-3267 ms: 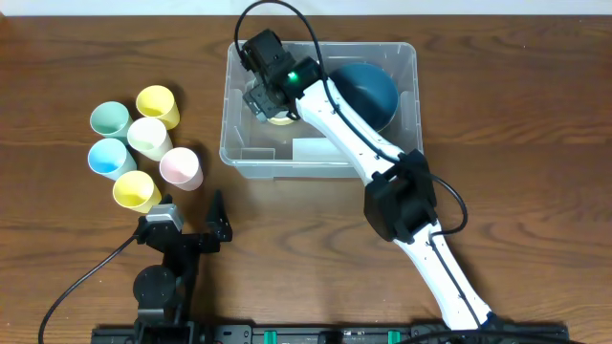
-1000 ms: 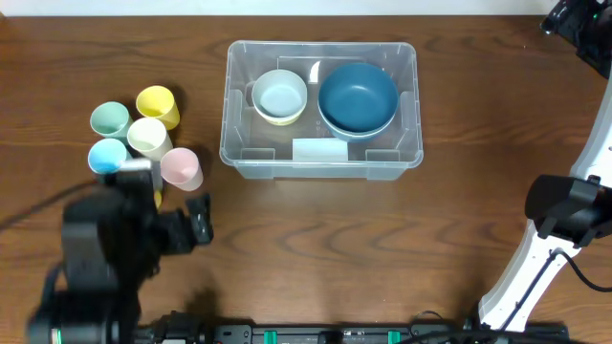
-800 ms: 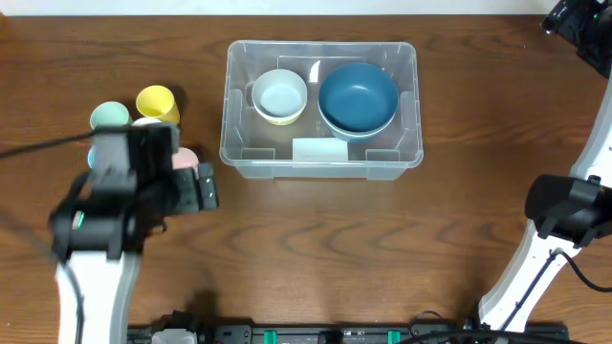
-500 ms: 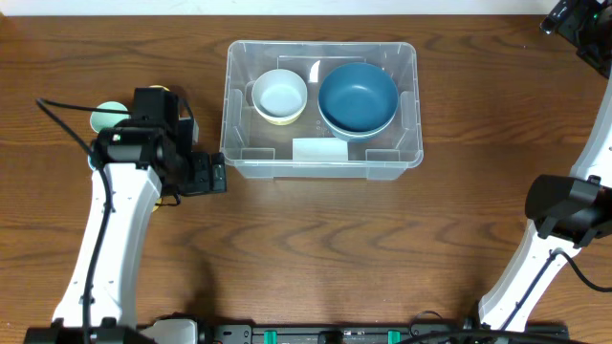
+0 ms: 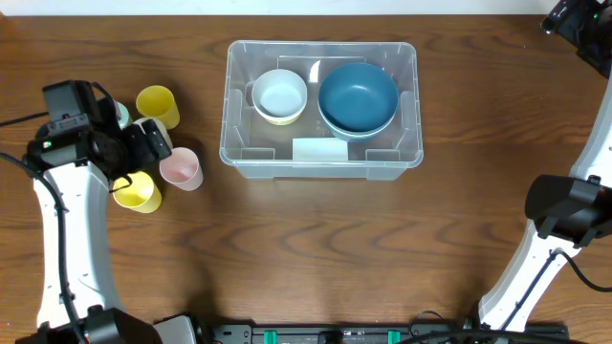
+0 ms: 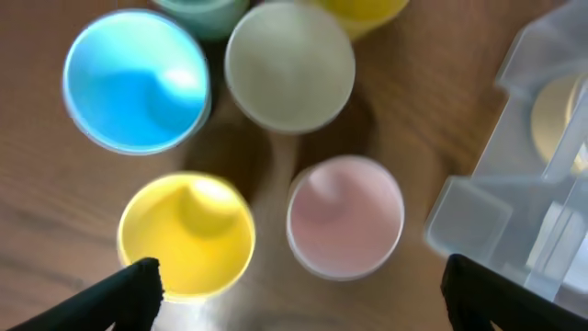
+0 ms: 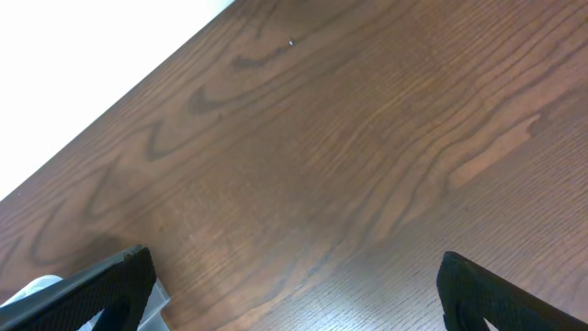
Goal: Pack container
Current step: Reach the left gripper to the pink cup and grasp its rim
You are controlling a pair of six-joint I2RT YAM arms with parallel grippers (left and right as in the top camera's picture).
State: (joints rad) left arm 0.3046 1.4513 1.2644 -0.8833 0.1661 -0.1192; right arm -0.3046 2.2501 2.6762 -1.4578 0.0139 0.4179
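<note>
1. the left gripper hangs over the cluster of cups with its jaws spread wide and nothing between them. the pink cup sits roughly under the gap. the near yellow cup and the cream cup crowd in just beside it.
2. likely trouble: with jaws this wide, a finger coming down could land on a neighbouring rim instead of in the gap. that would tip a cup or shove the whole cluster sideways. the cups look light and hollow, so a small knock may roll one across the table.
3. the wrist view is blurred, so the exact line-up over the pink cup is hard to judge. a skewed pinch on a round wall could squirt the cup out.
4. the container's corner is near the pink cup, and a carried cup swung low could clip the thick rim.
5. the right gripper is also wide and empty, over bare wood at the far right, well apart from everything. it seems no hazard.
6. the container stands upright at the far middle of the table, right of the cups. it is a clear, rounded-cornered bin with moulded ridges.
7. inside it are a small pale bowl on the left and a blue bowl on the right. little free floor is left, so cups may have to nest in the bowls or jam.
</note>
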